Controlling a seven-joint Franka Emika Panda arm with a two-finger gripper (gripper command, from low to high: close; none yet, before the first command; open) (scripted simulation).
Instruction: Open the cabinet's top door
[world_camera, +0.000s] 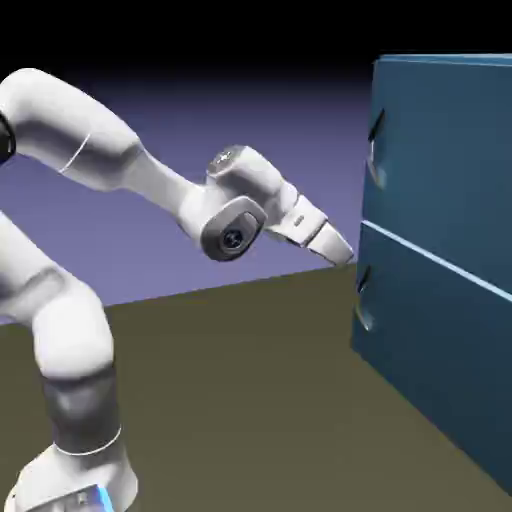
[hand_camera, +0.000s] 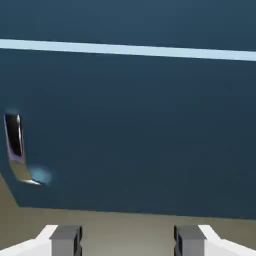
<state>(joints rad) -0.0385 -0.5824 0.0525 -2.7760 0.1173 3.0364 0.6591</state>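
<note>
In the hand view, the claw (hand_camera: 128, 241) is spreading its two grey tips well apart at the bottom edge, with nothing sitting between them. Beyond it, the lower panel (hand_camera: 135, 130) is filling most of that view, its handle (hand_camera: 15, 145) lying toward the left. In the exterior view, the white arm (world_camera: 160, 190) is reaching toward the right and slanting downward, its end pointing near the pale seam (world_camera: 440, 260). The top door (world_camera: 450, 160) is standing closed above that seam, its dark bar handle (world_camera: 376, 145) showing near the left edge.
</note>
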